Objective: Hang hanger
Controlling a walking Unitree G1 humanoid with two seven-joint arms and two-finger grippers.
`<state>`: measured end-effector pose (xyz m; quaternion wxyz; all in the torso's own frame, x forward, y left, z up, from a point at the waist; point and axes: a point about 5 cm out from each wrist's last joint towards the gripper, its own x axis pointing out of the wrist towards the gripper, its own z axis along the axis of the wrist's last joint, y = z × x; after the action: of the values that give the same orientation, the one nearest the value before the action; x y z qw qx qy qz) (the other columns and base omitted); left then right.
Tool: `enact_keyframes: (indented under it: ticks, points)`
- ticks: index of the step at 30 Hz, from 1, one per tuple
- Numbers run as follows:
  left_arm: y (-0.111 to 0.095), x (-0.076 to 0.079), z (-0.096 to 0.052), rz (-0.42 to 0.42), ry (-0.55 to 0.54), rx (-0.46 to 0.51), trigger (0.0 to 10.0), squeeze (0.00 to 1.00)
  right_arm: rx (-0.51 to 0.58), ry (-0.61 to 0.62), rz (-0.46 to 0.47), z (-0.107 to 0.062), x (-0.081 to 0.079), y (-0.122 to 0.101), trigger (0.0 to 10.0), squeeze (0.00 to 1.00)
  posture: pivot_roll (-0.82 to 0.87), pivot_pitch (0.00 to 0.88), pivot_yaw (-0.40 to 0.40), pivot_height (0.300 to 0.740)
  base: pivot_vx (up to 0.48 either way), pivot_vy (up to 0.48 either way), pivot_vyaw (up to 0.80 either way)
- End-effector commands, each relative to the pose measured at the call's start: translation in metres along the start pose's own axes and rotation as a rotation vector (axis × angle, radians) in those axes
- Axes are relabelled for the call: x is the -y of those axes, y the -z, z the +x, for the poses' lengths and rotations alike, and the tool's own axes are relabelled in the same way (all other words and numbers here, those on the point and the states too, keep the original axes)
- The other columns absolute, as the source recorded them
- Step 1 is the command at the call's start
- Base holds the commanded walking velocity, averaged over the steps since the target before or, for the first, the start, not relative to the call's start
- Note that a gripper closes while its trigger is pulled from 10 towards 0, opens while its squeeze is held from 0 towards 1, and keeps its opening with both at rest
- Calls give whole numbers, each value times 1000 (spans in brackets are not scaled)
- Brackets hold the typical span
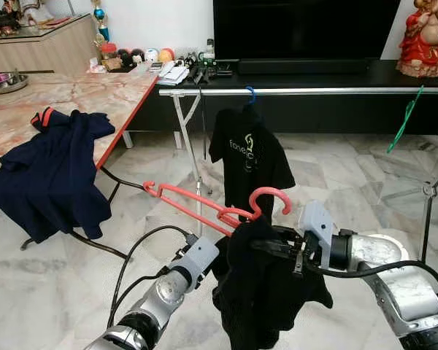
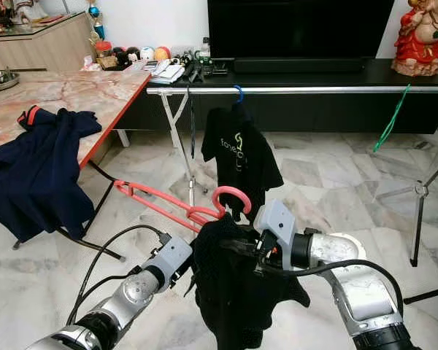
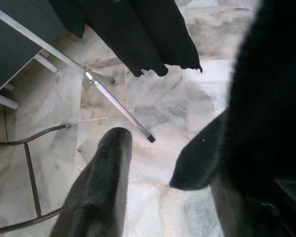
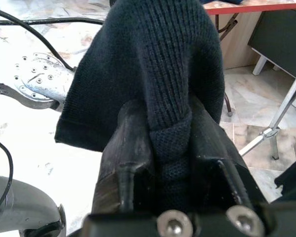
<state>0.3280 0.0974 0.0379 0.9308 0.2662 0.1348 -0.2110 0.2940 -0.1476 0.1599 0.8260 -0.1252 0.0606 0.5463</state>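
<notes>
Right tool: clenched on a fold of the dark knit garment, near centre, with the cloth bunched between both fingers.
Left tool: released, fingers spread; one finger is over bare floor and the dark cloth is against the other.
Red hanger: up in the middle, its hook curling just above the garment, its long arm jutting left and away.
Rail: far, running left to right, carrying a black T-shirt on a blue hanger and, well right, a green hanger.
Desk: left, marble top, with a navy garment draped over its edge.
</notes>
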Motion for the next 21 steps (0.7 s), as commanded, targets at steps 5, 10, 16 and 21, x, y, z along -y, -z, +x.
enact_keyframes:
  ticks: [5,10,16,21]
  points:
    - [2,2,0,-5,11,-20,0,0,21,-13,-35,0,-2,-8,0,0,-89,38,26,740,0,0,0]
    - [2,5,0,-13,35,-14,0,0,6,-6,-37,1,-1,-5,0,0,-89,33,27,740,0,0,0]
    - [2,5,0,-77,22,-14,0,0,6,-5,-35,2,-1,-4,0,0,-90,26,28,740,0,0,0]
    - [4,5,-1,-130,25,-25,0,0,-14,3,-38,1,0,-1,0,0,-91,17,31,740,0,0,0]
